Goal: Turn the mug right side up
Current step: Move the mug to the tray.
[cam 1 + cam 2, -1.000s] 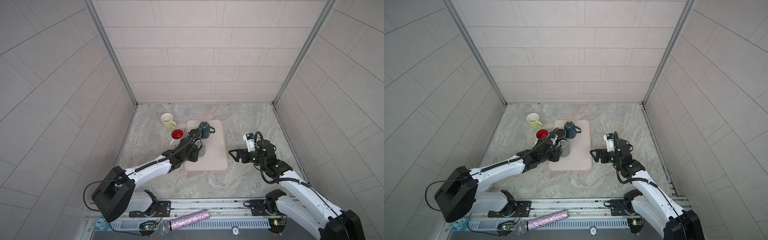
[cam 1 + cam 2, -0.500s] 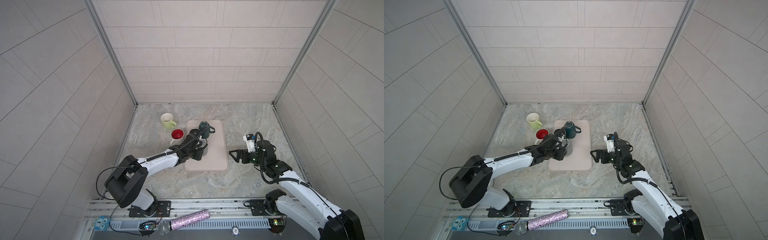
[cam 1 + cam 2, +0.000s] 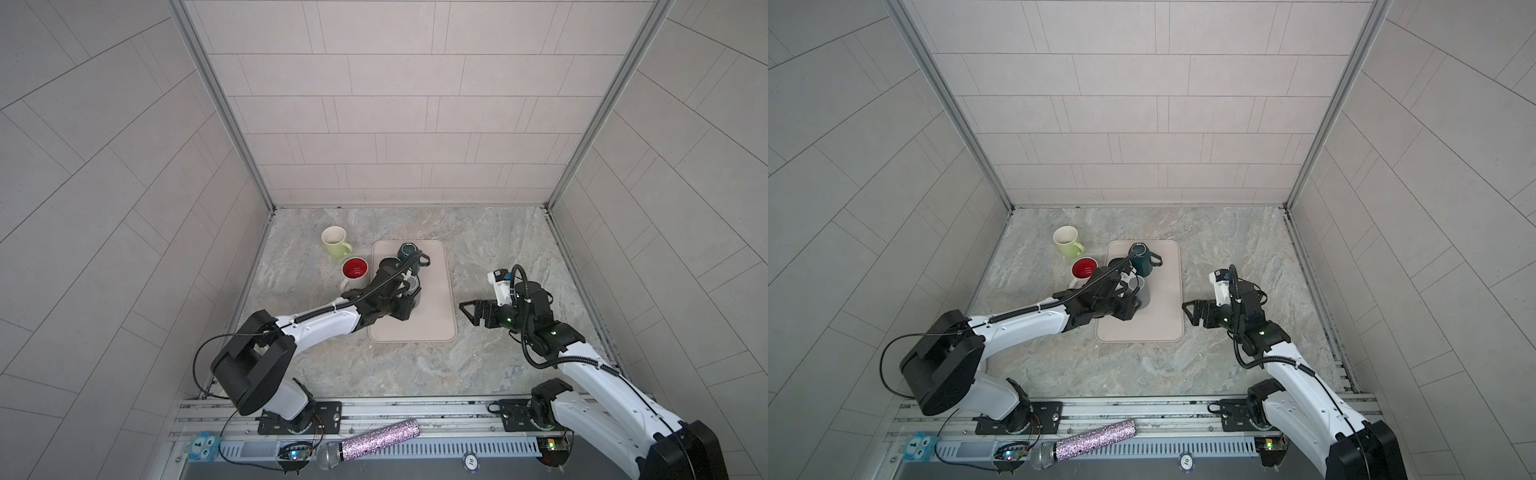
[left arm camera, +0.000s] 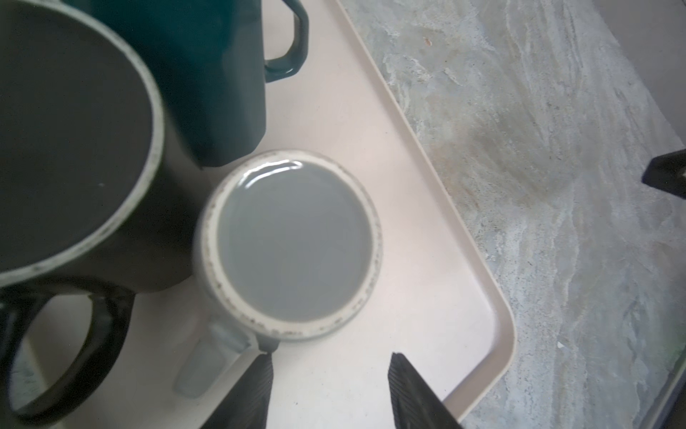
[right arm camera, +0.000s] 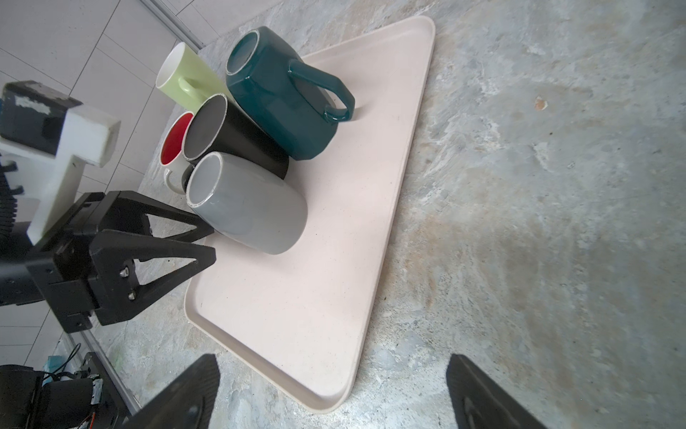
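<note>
The grey mug [image 4: 293, 245] stands upside down on the tray [image 4: 427, 297], just beside a black mug [image 4: 67, 130], with the left claw [image 4: 328, 360] close by it, partly open and empty, while the right claw [image 5: 332, 362] hangs wide open over the desk [image 5: 557, 185].

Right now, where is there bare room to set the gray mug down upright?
Free: the tray's half nearest the robot, and the table between tray and right claw. Crowded: the tray's far left corner, where gray mug, black mug and teal mug bunch at the left claw; red mug and green mug stand just outside.
</note>
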Robot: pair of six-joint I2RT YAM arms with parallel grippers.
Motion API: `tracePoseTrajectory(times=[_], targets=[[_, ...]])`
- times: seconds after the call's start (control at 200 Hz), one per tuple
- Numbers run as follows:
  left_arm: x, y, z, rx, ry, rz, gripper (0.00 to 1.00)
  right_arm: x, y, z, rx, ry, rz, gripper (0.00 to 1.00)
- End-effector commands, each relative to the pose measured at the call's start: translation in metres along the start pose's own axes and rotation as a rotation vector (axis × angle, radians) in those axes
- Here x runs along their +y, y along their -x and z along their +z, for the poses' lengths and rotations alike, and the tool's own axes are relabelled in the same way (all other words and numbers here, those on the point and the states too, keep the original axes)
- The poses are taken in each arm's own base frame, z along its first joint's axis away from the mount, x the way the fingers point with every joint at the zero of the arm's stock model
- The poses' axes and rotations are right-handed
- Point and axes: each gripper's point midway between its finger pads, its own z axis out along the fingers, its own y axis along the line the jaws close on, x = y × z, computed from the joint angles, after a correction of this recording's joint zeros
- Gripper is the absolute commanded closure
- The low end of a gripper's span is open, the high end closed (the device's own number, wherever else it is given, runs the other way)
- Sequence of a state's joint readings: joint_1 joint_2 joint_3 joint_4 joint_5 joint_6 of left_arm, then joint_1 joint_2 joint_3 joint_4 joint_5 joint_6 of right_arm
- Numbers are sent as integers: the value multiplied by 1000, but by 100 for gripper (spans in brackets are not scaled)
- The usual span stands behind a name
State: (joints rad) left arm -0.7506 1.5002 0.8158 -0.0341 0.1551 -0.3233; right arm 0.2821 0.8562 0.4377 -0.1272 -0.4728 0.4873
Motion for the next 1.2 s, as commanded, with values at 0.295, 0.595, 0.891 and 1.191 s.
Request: tracePoseTrajectory(times=[0.295,0.595,0.891,1.191], targets=[[-9,36,-32,-93,32,-27,44,0,-5,-2,4,8,16,3],[19,30,-49,-68,164,-4,48,-3,-9,-1,10,4,31,3],[43,24,-47,-38,240,-14,49,-2,-11,0,11,14,41,3],[45,23,-22,11,227,45,49,-2,-14,-2,13,19,46,3]])
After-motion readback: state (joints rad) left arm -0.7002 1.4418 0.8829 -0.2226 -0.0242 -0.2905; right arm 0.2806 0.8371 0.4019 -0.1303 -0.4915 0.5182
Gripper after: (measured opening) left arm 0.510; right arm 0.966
